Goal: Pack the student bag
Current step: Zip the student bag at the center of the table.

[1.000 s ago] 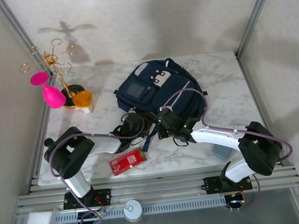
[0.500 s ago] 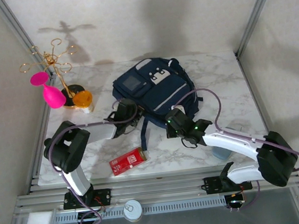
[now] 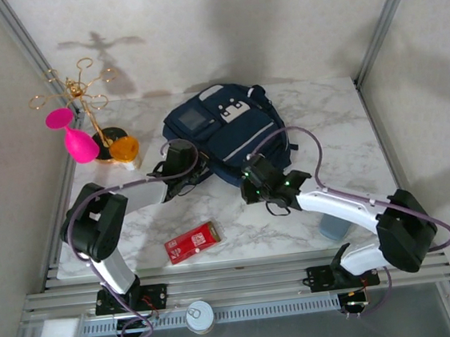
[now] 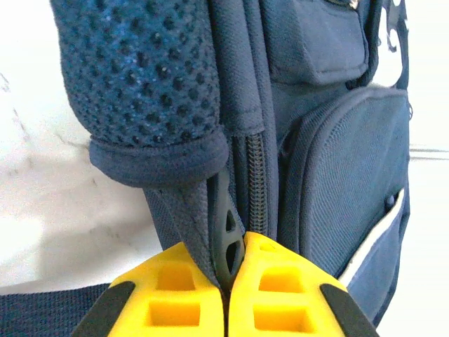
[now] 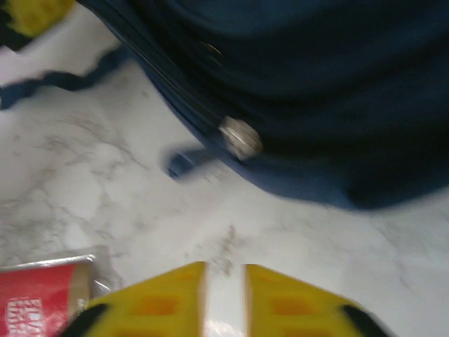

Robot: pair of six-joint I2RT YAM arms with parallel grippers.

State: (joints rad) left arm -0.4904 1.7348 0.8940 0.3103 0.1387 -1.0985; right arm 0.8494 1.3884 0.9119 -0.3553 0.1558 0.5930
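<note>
**Packing hardly begun**

The backpack (image 3: 225, 132) lies at the back-middle of the table (image 3: 333, 125), its zip (image 4: 256, 182) apparently closed. The left gripper (image 4: 228, 284) is clamped on the bag's fabric beside that zip. The right gripper (image 5: 224, 277) hovers by the bag's near edge, jaws slightly apart and empty. A red packet (image 3: 192, 242) (likely cargo) lies outside, so opening and loading remain.

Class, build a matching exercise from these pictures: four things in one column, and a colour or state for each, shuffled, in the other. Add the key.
Things:
1. bag
2. packet
3. table
4. left pincer

Colour or state:
A. white marble
B. shut on the bag
C. navy
D. red

Pairs: 1-C, 2-D, 3-A, 4-B
</note>
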